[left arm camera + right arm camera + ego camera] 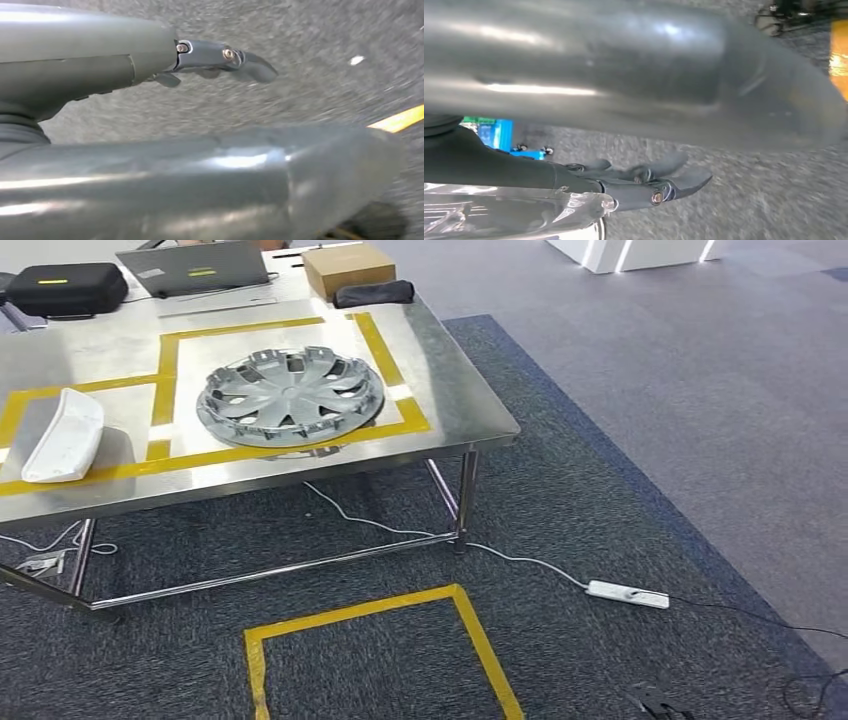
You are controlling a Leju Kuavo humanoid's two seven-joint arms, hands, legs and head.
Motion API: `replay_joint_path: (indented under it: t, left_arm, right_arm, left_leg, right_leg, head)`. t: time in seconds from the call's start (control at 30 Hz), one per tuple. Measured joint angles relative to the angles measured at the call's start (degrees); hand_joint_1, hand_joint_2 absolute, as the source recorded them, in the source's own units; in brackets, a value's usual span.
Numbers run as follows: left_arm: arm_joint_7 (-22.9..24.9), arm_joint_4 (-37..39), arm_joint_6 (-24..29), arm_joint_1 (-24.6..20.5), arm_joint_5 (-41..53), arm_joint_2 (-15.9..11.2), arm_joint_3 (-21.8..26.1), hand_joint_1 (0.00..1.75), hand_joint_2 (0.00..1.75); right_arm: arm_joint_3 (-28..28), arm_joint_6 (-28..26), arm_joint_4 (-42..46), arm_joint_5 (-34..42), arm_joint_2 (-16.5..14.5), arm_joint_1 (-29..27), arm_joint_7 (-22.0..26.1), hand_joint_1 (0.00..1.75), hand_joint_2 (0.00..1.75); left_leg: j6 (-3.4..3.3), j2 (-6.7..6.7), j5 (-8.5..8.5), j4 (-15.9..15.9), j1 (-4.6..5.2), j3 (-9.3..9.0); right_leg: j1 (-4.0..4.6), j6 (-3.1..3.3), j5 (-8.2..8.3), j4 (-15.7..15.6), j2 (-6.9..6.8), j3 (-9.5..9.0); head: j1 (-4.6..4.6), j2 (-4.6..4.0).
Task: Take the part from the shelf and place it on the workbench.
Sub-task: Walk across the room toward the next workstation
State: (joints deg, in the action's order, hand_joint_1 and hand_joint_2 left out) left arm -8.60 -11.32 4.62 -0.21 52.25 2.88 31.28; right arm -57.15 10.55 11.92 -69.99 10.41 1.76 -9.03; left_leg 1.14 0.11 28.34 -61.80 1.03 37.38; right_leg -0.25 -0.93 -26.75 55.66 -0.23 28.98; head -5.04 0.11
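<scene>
Between steps, both hands empty with fingers loosely extended: left hand point(220, 57), right hand point(649, 182); wheel cover point(290, 396) already on tabletop point(440, 380); probably next, turning toward the shelf for another part.

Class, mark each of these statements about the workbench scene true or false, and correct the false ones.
1. A silver wheel cover lies inside a yellow taped square on the metal workbench. True.
2. The white part rests on top of the wheel cover. False: it lies apart from it, in the neighbouring taped area.
3. A white power strip lies on the carpet beside the workbench. True.
4. The cardboard box sits on the floor inside the yellow floor square. False: it sits at the far end of the workbench.
5. The left hand holds the wheel cover. False: the left wrist view shows nothing in it, with carpet beyond.
</scene>
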Motion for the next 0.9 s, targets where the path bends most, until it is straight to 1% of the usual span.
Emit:
replay_joint_path:
  t: [0.03, 0.07, 0.1, 0.13, 0.17, 0.2, 0.23, 0.27, 0.3, 0.33, 0.37, 0.4, 0.43, 0.47, 0.5, 0.53, 0.57, 0.6, 0.63, 0.67, 0.7, 0.73, 0.77, 0.8, 0.83, 0.87, 0.9]
  left_arm:
    - [0.1, 0.0, -0.1, 0.0, 0.1, 0.0, 0.0, 0.00, 0.00]
    - [0.1, 0.0, -0.1, -0.1, 0.2, 0.0, 0.0, 0.00, 0.00]
    - [0.1, 0.0, -0.1, -0.1, 0.3, -0.1, 0.0, 0.00, 0.00]
    - [0.1, 0.0, -0.1, -0.1, 0.4, -0.1, 0.0, 0.00, 0.00]
    - [0.1, 0.0, -0.2, -0.1, 0.4, -0.1, 0.0, 0.00, 0.00]
    - [0.1, 0.0, -0.2, -0.2, 0.5, -0.1, 0.0, 0.00, 0.00]
    - [0.1, 0.0, -0.2, -0.3, 0.5, -0.1, 0.0, 0.00, 0.00]
    - [0.1, 0.0, -0.2, -0.5, 0.5, -0.1, 0.0, 0.00, 0.00]
    - [0.1, 0.0, -0.2, -0.6, 0.6, -0.1, 0.0, 0.00, 0.00]
    - [0.1, 0.0, -0.2, -0.7, 0.6, 0.0, 0.0, 0.00, 0.00]
    - [0.1, 0.0, -0.2, -0.7, 0.6, 0.0, 0.0, 0.00, 0.00]
    - [0.1, 0.1, -0.2, -0.6, 0.6, 0.0, 0.0, 0.00, 0.00]
    - [0.1, 0.1, -0.2, -0.5, 0.6, 0.0, 0.0, 0.00, 0.00]
    - [0.2, 0.1, -0.2, -0.4, 0.6, 0.0, 0.0, 0.00, 0.00]
    - [0.2, 0.1, -0.2, -0.3, 0.6, 0.0, 0.0, 0.00, 0.00]
    - [0.2, 0.1, -0.2, -0.3, 0.6, -0.1, 0.0, 0.00, 0.00]
    - [0.2, 0.1, -0.2, -0.3, 0.6, -0.1, 0.0, 0.00, 0.00]
    - [0.2, 0.1, -0.2, -0.3, 0.6, -0.1, 0.0, 0.00, 0.00]
    - [0.2, 0.1, -0.2, -0.3, 0.6, -0.2, 0.0, 0.00, 0.00]
    - [0.2, 0.1, -0.2, -0.3, 0.6, -0.1, 0.0, 0.00, 0.00]
    - [0.2, 0.1, -0.2, -0.3, 0.6, -0.1, 0.0, 0.00, 0.00]
    - [0.2, 0.1, -0.2, -0.3, 0.7, -0.1, 0.0, 0.00, 0.00]
    - [0.2, 0.1, -0.2, -0.3, 0.8, 0.0, 0.0, 0.00, 0.00]
    - [0.2, 0.1, -0.2, -0.4, 0.9, 0.0, 0.0, 0.00, 0.00]
    - [0.2, 0.1, -0.1, -0.4, 1.0, 0.0, 0.0, 0.00, 0.00]
    - [0.2, 0.1, 0.0, -0.4, 1.0, 0.0, 0.0, 0.00, 0.00]
    - [0.2, 0.1, 0.0, -0.4, 1.1, -0.1, 0.0, 0.00, 0.00]
  right_arm:
    - [0.0, 0.1, 0.0, 0.0, 0.0, 0.0, 0.0, 0.00, 0.00]
    - [-0.1, 0.2, 0.0, 0.0, 0.0, -0.1, 0.0, 0.00, 0.00]
    - [-0.1, 0.2, 0.0, 0.0, 0.0, -0.1, 0.0, 0.00, 0.00]
    - [-0.2, 0.3, 0.0, 0.0, 0.0, -0.1, -0.1, 0.00, 0.00]
    - [-0.2, 0.4, 0.0, 0.0, 0.0, -0.1, -0.1, 0.00, 0.00]
    - [-0.3, 0.4, 0.0, 0.0, -0.1, -0.1, -0.1, 0.00, 0.00]
    - [-0.4, 0.4, 0.0, 0.0, 0.0, -0.1, -0.1, 0.00, 0.00]
    - [-0.4, 0.4, 0.0, 0.0, 0.0, -0.1, -0.1, 0.00, 0.00]
    - [-0.4, 0.4, 0.0, 0.0, 0.1, -0.1, -0.1, 0.00, 0.00]
    - [-0.5, 0.4, 0.0, 0.0, 0.1, -0.1, -0.1, 0.00, 0.00]
    - [-0.5, 0.4, 0.0, 0.0, 0.1, -0.1, -0.1, 0.00, 0.00]
    - [-0.5, 0.4, 0.0, 0.0, 0.1, -0.3, -0.1, 0.00, 0.00]
    - [-0.5, 0.4, 0.0, 0.0, 0.1, -0.5, -0.2, 0.00, 0.00]
    - [-0.5, 0.4, -0.1, 0.0, 0.1, -0.7, -0.2, 0.00, 0.00]
    - [-0.5, 0.4, -0.1, 0.0, 0.1, -0.8, -0.2, 0.00, 0.00]
    - [-0.5, 0.4, -0.1, 0.0, 0.1, -0.8, -0.2, 0.00, 0.00]
    - [-0.5, 0.4, -0.1, 0.0, 0.1, -0.8, -0.2, 0.00, 0.00]
    - [-0.5, 0.4, -0.1, 0.0, 0.0, -0.8, -0.2, 0.00, 0.00]
    - [-0.5, 0.4, -0.1, 0.0, 0.0, -0.7, -0.2, 0.00, 0.00]
    - [-0.5, 0.4, -0.1, 0.0, 0.0, -0.7, -0.2, 0.00, 0.00]
    - [-0.5, 0.4, -0.1, 0.0, 0.0, -0.7, -0.3, 0.00, 0.00]
    - [-0.5, 0.4, -0.1, 0.0, 0.0, -0.6, -0.3, 0.00, 0.00]
    - [-0.5, 0.4, -0.1, 0.0, 0.0, -0.4, -0.3, 0.00, 0.00]
    - [-0.5, 0.4, 0.0, 0.0, 0.0, -0.3, -0.3, 0.00, 0.00]
    - [-0.6, 0.4, 0.0, 0.0, 0.0, -0.1, -0.3, 0.00, 0.00]
    - [-0.6, 0.4, 0.0, 0.0, 0.0, -0.1, -0.3, 0.00, 0.00]
    - [-0.6, 0.4, 0.0, 0.0, 0.0, -0.1, -0.3, 0.00, 0.00]
  left_leg:
    - [0.33, 0.00, 2.94, -3.6, -0.21, 0.93]
    - [0.62, 0.00, 4.76, -7.1, -0.45, 1.58]
    - [0.86, 0.01, 5.14, -9.5, -0.69, 1.62]
    - [1.12, 0.01, 4.12, -10.1, -0.95, 0.78]
    - [1.41, 0.01, 2.38, -9.0, -1.24, -1.02]
    - [1.74, 0.00, 0.93, -6.0, -1.56, -3.72]
    - [2.01, -0.04, 0.39, -1.9, -1.89, -7.10]
    - [1.91, -0.13, 0.85, 2.1, -2.04, -10.00]
    - [1.63, -0.19, 1.61, 5.0, -2.10, -11.93]
    - [1.15, -0.25, 2.22, 6.6, -2.00, -12.79]
    - [0.49, -0.24, 2.27, 6.8, -1.84, -12.53]
    - [-0.10, -0.11, 1.79, 6.6, -1.80, -11.93]
    - [-0.72, 0.01, 1.19, 6.5, -1.72, -11.27]
    - [-1.32, 0.11, 0.47, 6.5, -1.64, -10.47]
    - [-1.79, 0.19, -0.33, 6.5, -1.51, -9.58]
    - [-2.08, 0.20, -1.09, 6.5, -1.30, -8.67]
    - [-2.27, 0.20, -1.87, 6.4, -1.08, -7.68]
    - [-2.38, 0.21, -2.63, 6.4, -0.85, -6.72]
    - [-2.44, 0.21, -3.37, 6.4, -0.62, -5.78]
    - [-2.46, 0.20, -4.12, 6.3, -0.39, -4.85]
    - [-2.43, 0.18, -4.81, 6.3, -0.22, -4.06]
    - [-2.33, 0.17, -5.45, 6.3, -0.06, -3.40]
    - [-2.17, 0.16, -6.05, 6.2, 0.08, -2.91]
    - [-1.97, 0.18, -6.62, 6.2, 0.15, -2.67]
    - [-1.71, 0.22, -7.16, 6.2, 0.16, -2.55]
    - [-1.40, 0.24, -7.73, 6.3, 0.13, -2.48]
    - [-1.07, 0.21, -8.04, 6.3, 0.03, -2.33]
  right_leg:
    - [-0.10, 0.05, 0.80, 0.0, 0.00, 0.95]
    - [-0.22, -0.06, 1.63, 0.1, -0.02, 1.99]
    - [-0.36, -0.25, 2.43, 0.1, -0.03, 3.04]
    - [-0.55, -0.53, 3.21, 0.3, -0.05, 4.17]
    - [-0.78, -0.88, 3.94, 0.4, -0.04, 5.29]
    - [-0.95, -1.27, 4.59, 0.7, -0.02, 6.21]
    - [-1.06, -1.68, 5.15, 1.0, -0.01, 7.07]
    - [-1.10, -2.13, 5.73, 1.3, -0.01, 7.67]
    - [-1.08, -2.55, 6.36, 1.4, -0.02, 8.02]
    - [-1.11, -2.92, 7.02, 1.3, -0.03, 8.24]
    - [-1.20, -3.30, 7.76, 1.1, -0.02, 8.29]
    - [-1.35, -3.60, 8.13, 0.9, 0.00, 8.42]
    - [-1.47, -3.82, 7.33, 1.3, 0.00, 8.82]
    - [-1.51, -3.97, 5.27, 2.8, 0.02, 9.49]
    - [-1.48, -4.01, 2.23, 5.7, 0.02, 10.42]
    - [-1.34, -3.99, -1.15, 9.6, 0.02, 11.45]
    - [-1.18, -3.92, -3.65, 13.8, 0.04, 12.21]
    - [-1.03, -3.78, -4.70, 17.1, 0.05, 12.40]
    - [-0.88, -3.55, -4.42, 18.7, 0.05, 11.78]
    - [-0.70, -3.20, -3.15, 18.3, 0.05, 10.02]
    - [-0.50, -2.76, -1.73, 15.5, 0.07, 7.12]
    - [-0.25, -2.27, -1.33, 11.1, 0.08, 3.53]
    - [-0.04, -1.94, -1.65, 6.2, 0.08, 0.01]
    - [0.15, -1.72, -2.31, 2.5, 0.09, -2.38]
    - [0.33, -1.55, -2.99, 0.3, 0.09, -3.54]
    - [0.40, -1.35, -2.84, -0.4, 0.09, -3.60]
    - [0.36, -1.00, -2.28, -0.3, 0.05, -3.01]
  head:
    - [0.09, 0.00]
    - [0.13, 0.00]
    - [0.12, -0.01]
    - [0.12, -0.01]
    - [0.12, -0.01]
    - [0.13, -0.01]
    - [0.14, -0.01]
    - [0.13, 0.00]
    - [0.09, 0.00]
    - [0.06, 0.01]
    - [0.00, 0.01]
    - [-0.01, 0.00]
    - [-0.04, 0.00]
    - [-0.05, -0.01]
    - [-0.10, -0.01]
    - [-0.16, -0.01]
    - [-0.21, -0.01]
    - [-0.28, -0.01]
    - [-0.30, -0.01]
    - [-0.31, -0.01]
    - [-0.31, -0.01]
    - [-0.31, 0.00]
    - [-0.28, 0.01]
    - [-0.25, 0.01]
    - [-0.20, 0.01]
    - [-0.16, 0.01]
    - [-0.09, 0.00]
